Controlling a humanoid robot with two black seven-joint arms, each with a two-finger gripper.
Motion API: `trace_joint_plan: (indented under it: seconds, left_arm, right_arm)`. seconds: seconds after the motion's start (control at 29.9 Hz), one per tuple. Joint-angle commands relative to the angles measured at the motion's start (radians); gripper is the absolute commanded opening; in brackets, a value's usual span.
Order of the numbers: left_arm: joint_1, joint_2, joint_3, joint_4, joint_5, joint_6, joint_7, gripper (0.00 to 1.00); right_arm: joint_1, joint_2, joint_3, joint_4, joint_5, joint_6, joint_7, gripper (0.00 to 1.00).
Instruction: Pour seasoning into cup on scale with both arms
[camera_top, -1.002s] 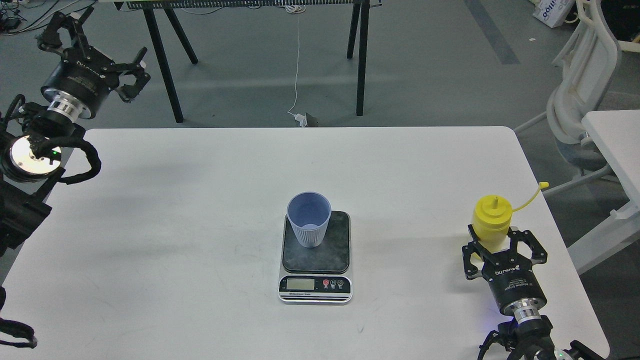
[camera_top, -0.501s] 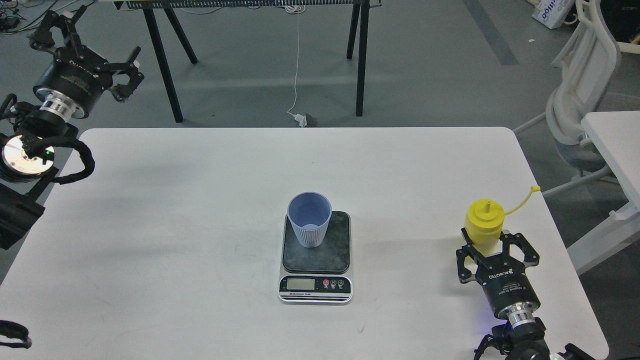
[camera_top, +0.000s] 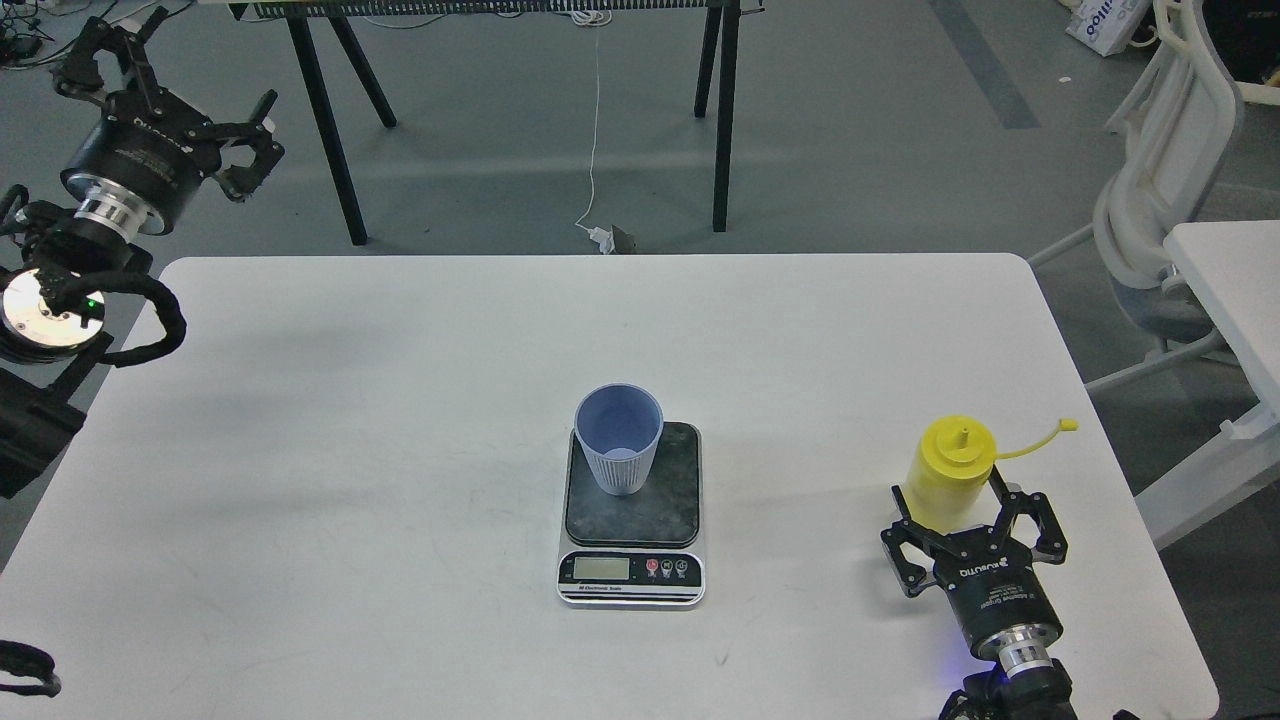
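Note:
The pale blue-grey cup (camera_top: 619, 440) stands upright on the dark plate of the scale (camera_top: 660, 500) at the table's middle. The yellow seasoning bottle (camera_top: 950, 460) stands at the table's right front, nozzle up, its tethered tip cap hanging out to the right. My right gripper (camera_top: 948, 492) comes in from below, its fingers open around the bottle's lower sides. My left gripper (camera_top: 200, 75) is open and empty, raised beyond the table's far left corner, well away from the cup.
The white table (camera_top: 400, 400) carries only the scale, cup and bottle. A black-legged trestle (camera_top: 330, 130) stands behind it. A white chair (camera_top: 1160, 200) and a second white table (camera_top: 1240, 290) stand to the right.
My right gripper and the yellow bottle have moved left and toward the front edge, lower down. My left gripper has drawn back slightly to the upper left.

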Motion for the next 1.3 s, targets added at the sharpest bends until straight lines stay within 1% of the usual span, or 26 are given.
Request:
trace_joint_plan:
  seconds: [0.0, 0.17, 0.37, 0.43, 0.57, 0.67, 0.77, 0.87, 0.97, 1.04, 1.14, 1.2, 1.27]
  left_arm:
    - [0.001, 0.001, 0.0, 0.0, -0.002, 0.0, -0.003, 1.0]
    - [0.001, 0.001, -0.003, 0.0, -0.002, 0.0, -0.005, 1.0]
    - [0.003, 0.002, -0.008, 0.0, -0.002, 0.0, -0.006, 1.0]
    - [0.003, 0.004, -0.011, 0.0, -0.002, 0.0, -0.006, 1.0]
    - [0.012, 0.004, -0.011, 0.0, -0.002, 0.0, -0.008, 1.0]
    - [0.014, 0.005, -0.011, 0.001, -0.002, 0.0, -0.005, 1.0]
    - [0.021, 0.005, -0.011, 0.003, -0.002, 0.0, -0.002, 1.0]
    - [0.023, 0.004, -0.008, 0.007, 0.0, 0.0, 0.002, 1.0]
    - [0.023, -0.001, -0.001, 0.018, -0.002, 0.0, 0.005, 1.0]
    - [0.023, -0.004, -0.003, 0.023, -0.003, 0.0, 0.005, 1.0]
    - [0.023, -0.007, -0.009, 0.023, -0.008, 0.0, 0.003, 1.0]
    - [0.023, -0.01, -0.012, 0.023, -0.011, 0.0, 0.003, 1.0]
    - [0.023, -0.012, -0.014, 0.023, -0.012, 0.0, 0.002, 1.0]
  right_arm:
    - [-0.048, -0.033, 0.003, 0.01, -0.001, 0.0, 0.003, 0.99]
    - [-0.132, -0.082, 0.014, 0.035, -0.001, 0.0, 0.005, 0.99]
    - [-0.25, -0.198, 0.017, 0.086, -0.013, 0.0, 0.008, 0.99]
    - [-0.252, -0.26, 0.046, 0.081, -0.013, 0.0, 0.01, 0.99]
    - [-0.229, -0.344, 0.179, 0.044, -0.016, 0.0, 0.011, 0.99]
    - [-0.121, -0.386, 0.268, -0.028, -0.019, 0.0, 0.011, 0.99]
    - [0.036, -0.418, 0.293, -0.146, -0.039, 0.0, 0.011, 0.99]
    - [0.218, -0.421, 0.288, -0.239, -0.056, 0.0, 0.011, 0.99]
    - [0.387, -0.424, 0.253, -0.363, -0.123, 0.0, 0.0, 0.99]
    - [0.505, -0.424, 0.198, -0.443, -0.165, 0.0, -0.001, 0.99]
    - [0.683, -0.409, 0.103, -0.575, -0.166, 0.0, -0.001, 0.99]
    - [0.786, -0.375, 0.057, -0.67, -0.166, 0.0, -0.001, 0.99]
    - [0.869, -0.314, 0.04, -0.748, -0.166, 0.0, 0.0, 0.99]
